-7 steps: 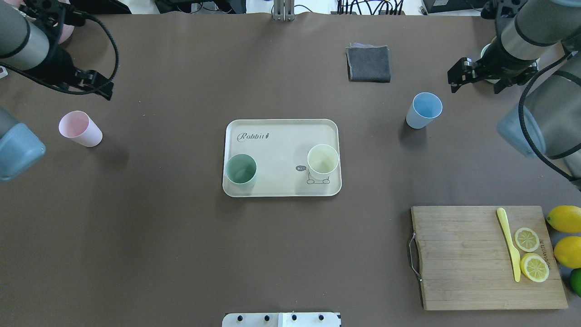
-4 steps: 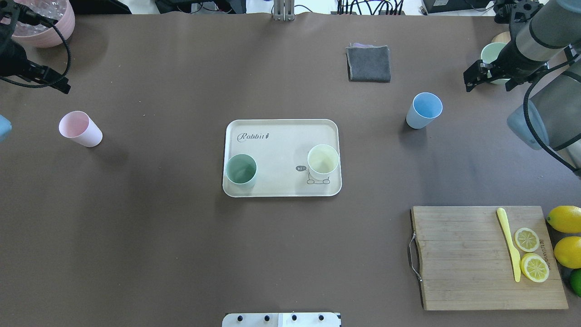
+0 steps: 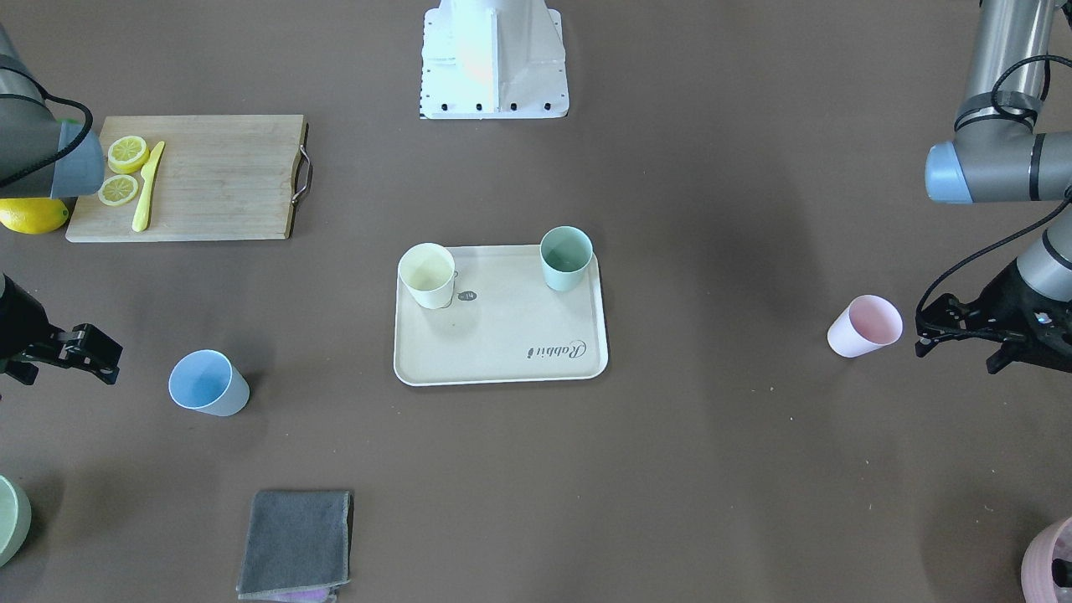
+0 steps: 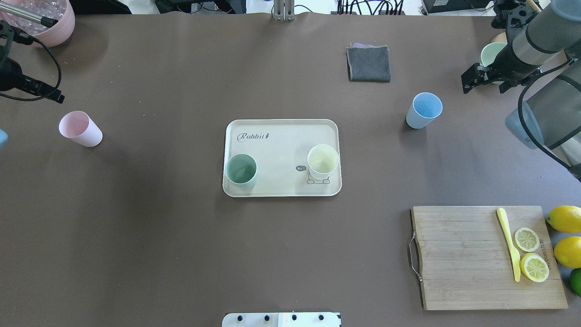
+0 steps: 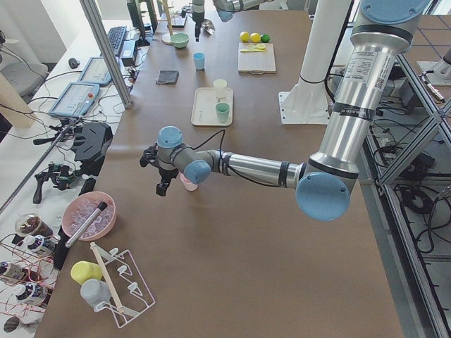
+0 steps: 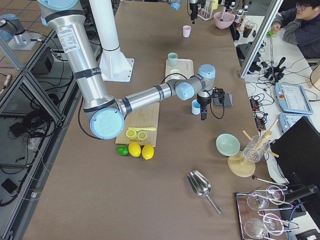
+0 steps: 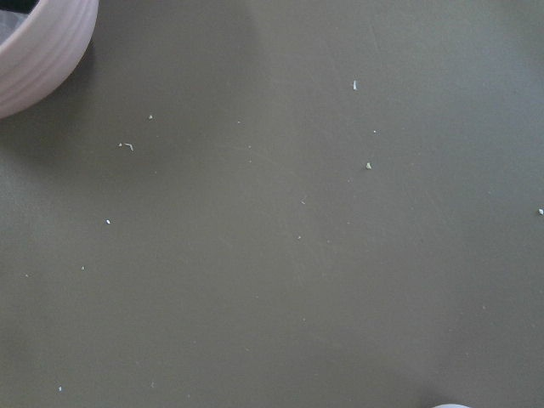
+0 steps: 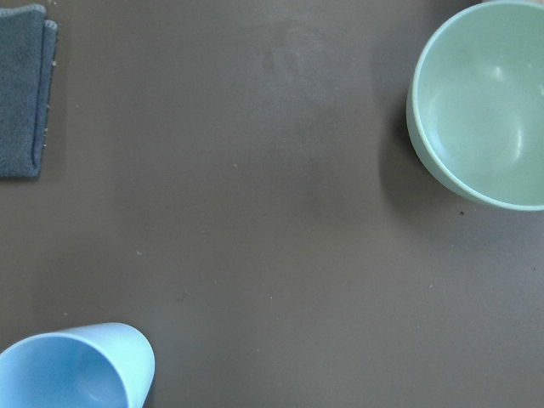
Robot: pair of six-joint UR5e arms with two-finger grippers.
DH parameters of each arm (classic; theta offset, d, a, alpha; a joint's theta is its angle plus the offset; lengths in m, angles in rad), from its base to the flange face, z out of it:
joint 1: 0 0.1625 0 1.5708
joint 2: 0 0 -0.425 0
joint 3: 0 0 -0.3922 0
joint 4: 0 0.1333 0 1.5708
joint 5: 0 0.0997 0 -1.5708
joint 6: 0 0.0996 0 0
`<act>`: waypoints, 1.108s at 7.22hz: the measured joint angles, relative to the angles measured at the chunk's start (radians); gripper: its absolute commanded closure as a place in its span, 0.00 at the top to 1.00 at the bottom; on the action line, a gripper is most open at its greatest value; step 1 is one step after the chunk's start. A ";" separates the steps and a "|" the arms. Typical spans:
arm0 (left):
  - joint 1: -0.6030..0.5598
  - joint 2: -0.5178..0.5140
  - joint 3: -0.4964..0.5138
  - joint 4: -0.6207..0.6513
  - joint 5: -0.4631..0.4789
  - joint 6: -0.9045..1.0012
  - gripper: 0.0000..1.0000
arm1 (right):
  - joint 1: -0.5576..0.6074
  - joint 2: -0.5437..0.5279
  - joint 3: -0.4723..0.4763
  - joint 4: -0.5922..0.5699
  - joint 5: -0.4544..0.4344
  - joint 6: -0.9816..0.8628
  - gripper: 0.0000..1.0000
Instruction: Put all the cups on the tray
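Mint-green cup (image 4: 241, 169) and pale yellow cup (image 4: 322, 161) sat on the tray (image 4: 281, 136), nearest me. Further out on the table (image 4: 159, 227), I saw the pink cup (image 4: 80, 129) left, blue cup (image 4: 424, 110) right. Beyond them, left end effector (image 3: 955, 343) and right end effector (image 4: 482, 85) hung spread, gripping nothing.

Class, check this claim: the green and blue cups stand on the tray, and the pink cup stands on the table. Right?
Wrong colour: the overhead view shows the green cup and the yellow cup on the tray. The blue cup stands on the table, as does the pink cup.
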 measured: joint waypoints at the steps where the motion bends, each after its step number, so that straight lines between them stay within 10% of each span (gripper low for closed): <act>1: 0.003 0.010 -0.016 -0.012 -0.036 -0.052 0.98 | -0.001 -0.002 0.003 0.001 0.001 0.003 0.95; 8: 0.062 0.098 -0.044 -0.123 -0.077 -0.137 0.93 | -0.048 -0.010 -0.017 0.002 -0.007 0.007 0.78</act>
